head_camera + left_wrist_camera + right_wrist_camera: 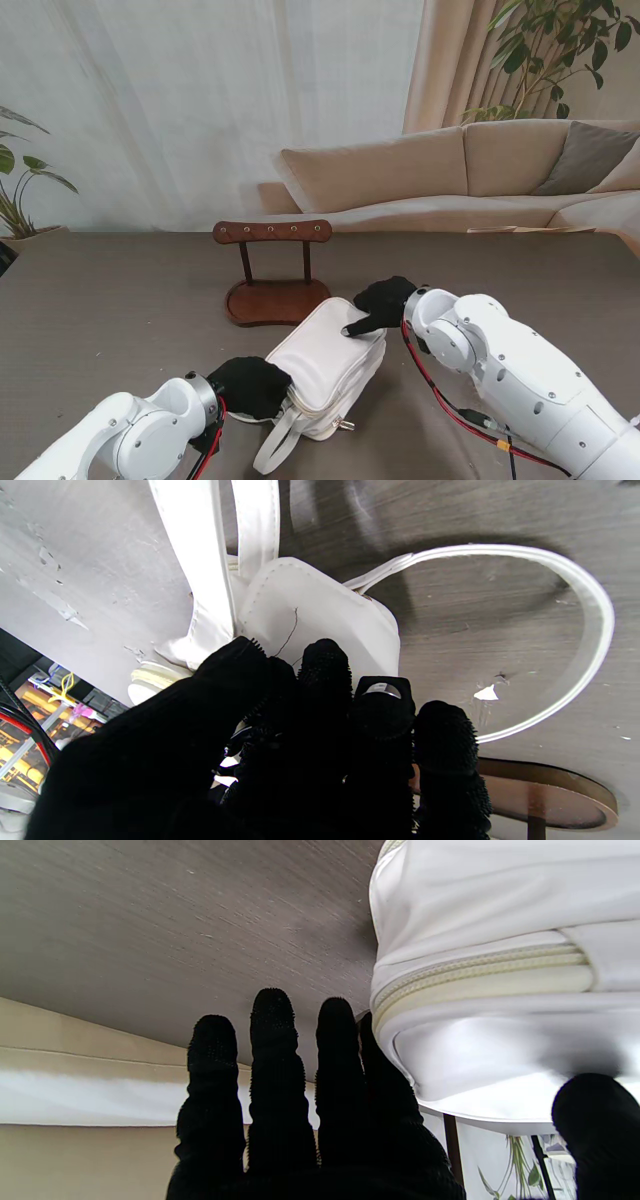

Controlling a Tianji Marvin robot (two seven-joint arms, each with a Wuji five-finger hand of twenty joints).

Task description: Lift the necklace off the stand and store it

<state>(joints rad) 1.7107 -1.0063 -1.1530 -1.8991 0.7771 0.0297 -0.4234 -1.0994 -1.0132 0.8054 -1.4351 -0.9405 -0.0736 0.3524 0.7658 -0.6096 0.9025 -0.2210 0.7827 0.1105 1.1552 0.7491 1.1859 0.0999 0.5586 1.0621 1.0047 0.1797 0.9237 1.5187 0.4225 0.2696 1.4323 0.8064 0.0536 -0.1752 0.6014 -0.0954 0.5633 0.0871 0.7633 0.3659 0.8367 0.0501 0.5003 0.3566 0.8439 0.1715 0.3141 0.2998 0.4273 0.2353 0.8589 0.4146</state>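
Stand (pixel 272 270) shows no necklace; bag (pixel 325 362) lies between my hands. Left hand (pixel 250 385) curled against its near-left corner, grasp unclear; right hand (pixel 385 303) splayed, 1 finger on top.

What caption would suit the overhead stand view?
Two black-gloved hands, left hand and right hand, rest on a white bag before a bare wooden stand.

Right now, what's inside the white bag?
I can't see inside. The white bag lies on the table with its zipper looking closed. My left hand and right hand touch it. The wooden stand behind it shows no necklace.
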